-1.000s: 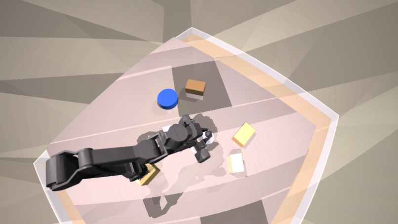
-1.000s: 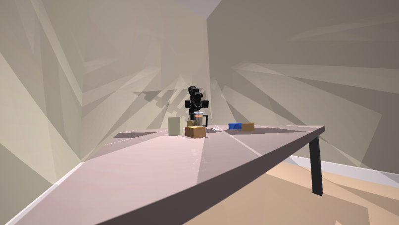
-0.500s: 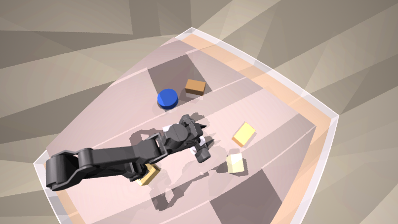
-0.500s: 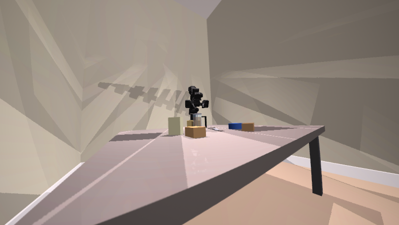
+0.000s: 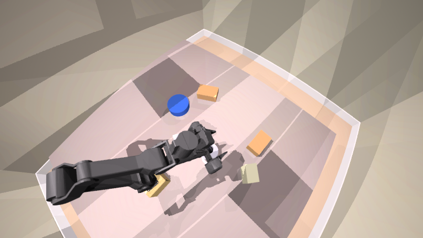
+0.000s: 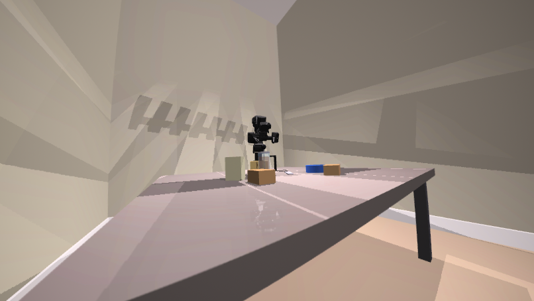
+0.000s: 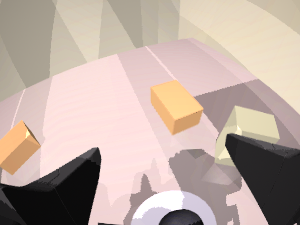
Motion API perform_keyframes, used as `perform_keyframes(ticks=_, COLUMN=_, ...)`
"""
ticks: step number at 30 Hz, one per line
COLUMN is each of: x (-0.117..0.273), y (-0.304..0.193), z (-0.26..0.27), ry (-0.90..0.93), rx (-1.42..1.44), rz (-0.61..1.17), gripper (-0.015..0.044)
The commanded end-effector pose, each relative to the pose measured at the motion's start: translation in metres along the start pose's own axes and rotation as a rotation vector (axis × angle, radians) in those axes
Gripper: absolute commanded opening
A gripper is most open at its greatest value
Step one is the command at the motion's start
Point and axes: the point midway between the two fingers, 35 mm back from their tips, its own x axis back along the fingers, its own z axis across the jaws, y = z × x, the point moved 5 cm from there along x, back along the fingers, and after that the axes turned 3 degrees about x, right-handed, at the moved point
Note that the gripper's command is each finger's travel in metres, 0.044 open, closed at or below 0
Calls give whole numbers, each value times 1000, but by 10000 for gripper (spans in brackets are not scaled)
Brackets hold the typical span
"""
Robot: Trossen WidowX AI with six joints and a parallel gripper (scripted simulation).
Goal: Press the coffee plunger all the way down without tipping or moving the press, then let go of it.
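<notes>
With gripper (image 5: 220, 142) (image 6: 264, 137) (image 7: 166, 148) spread wide around nothing, hovers above one upright coffee press (image 5: 215, 151) (image 6: 264, 160) (image 7: 145, 209) on the counter (image 5: 112, 206) (image 6: 205, 224) (image 7: 85, 109). Also visible there: two orange blocks (image 5: 208, 93) (image 5: 259, 142) (image 6: 261, 177) (image 6: 331, 170) (image 7: 176, 101) (image 7: 19, 149), one yellow, one pale-green block (image 5: 251, 173) (image 6: 233, 168) (image 7: 256, 124), one blue disc (image 5: 178, 105) (image 6: 314, 168).

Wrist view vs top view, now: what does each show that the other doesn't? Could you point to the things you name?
Wrist only: the plunger's dark knob (image 7: 181, 218), cut off by the lower edge, below the gap between the open gripper's (image 5: 221, 141) (image 7: 162, 149) fingers.

Top only: the blue disc (image 5: 178, 105) and the yellow block (image 5: 161, 186), partly under the arm (image 5: 115, 168).

Both: two orange blocks, one (image 5: 208, 93) (image 7: 19, 148) away from the pale block (image 5: 251, 173) (image 7: 256, 124), one (image 5: 259, 142) (image 7: 176, 106) near it.
</notes>
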Motion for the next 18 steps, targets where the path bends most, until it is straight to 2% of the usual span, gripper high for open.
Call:
perform_keyframes(ticks=1, x=26, y=20, z=-3, ry=-1, rx=-4, rz=-19, gripper=440)
perform_keyframes(ticks=6, x=72, y=31, z=-5, ry=-7, rx=-10, rz=2, gripper=440)
perform_keyframes(ticks=18, x=73, y=31, z=-5, ry=-7, rx=-10, rz=3, gripper=440)
